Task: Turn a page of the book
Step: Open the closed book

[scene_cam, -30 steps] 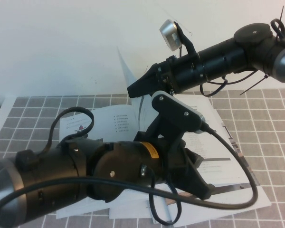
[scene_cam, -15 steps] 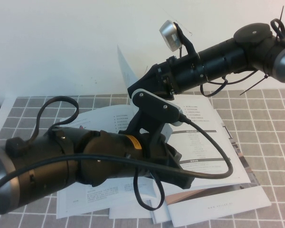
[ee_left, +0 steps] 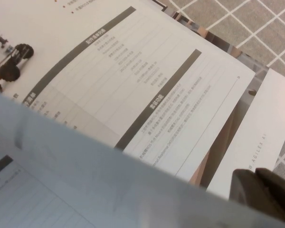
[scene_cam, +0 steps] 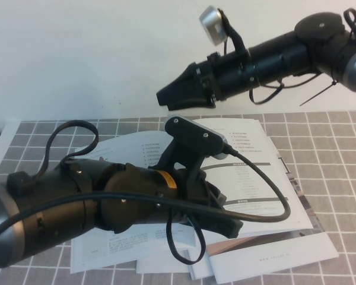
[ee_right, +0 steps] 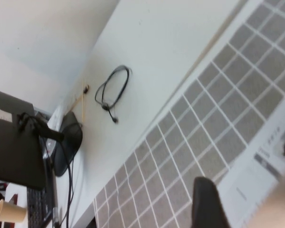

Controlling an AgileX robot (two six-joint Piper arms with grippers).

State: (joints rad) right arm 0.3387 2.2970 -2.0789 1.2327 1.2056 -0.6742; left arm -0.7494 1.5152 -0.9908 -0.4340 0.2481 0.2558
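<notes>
The book (scene_cam: 249, 160) lies open on the checked cloth, its right-hand leaf printed with two grey bars and fine text (ee_left: 147, 95). A wheeled robot picture (ee_left: 9, 61) shows on the spread. A pale blurred sheet, the page (ee_left: 85, 180), crosses close over the spread in the left wrist view. My left gripper (scene_cam: 228, 225) hangs over the book's right leaf, its dark fingers (ee_left: 263, 190) pressed together, holding nothing. My right gripper (scene_cam: 165, 98) hangs in the air above the book's far edge, open and empty, with one dark finger (ee_right: 206, 204) showing.
More brochures (scene_cam: 285, 255) lie under the book on the grey checked cloth (scene_cam: 332, 178). A white wall stands behind. Off the table, the right wrist view shows a coiled cable (ee_right: 114, 92), a laptop (ee_right: 14, 142) and a paper cup (ee_right: 7, 211).
The sheet that stood upright by my right gripper no longer stands there. My right gripper has risen clear of the book. My left arm drew back to the left, then held still.
</notes>
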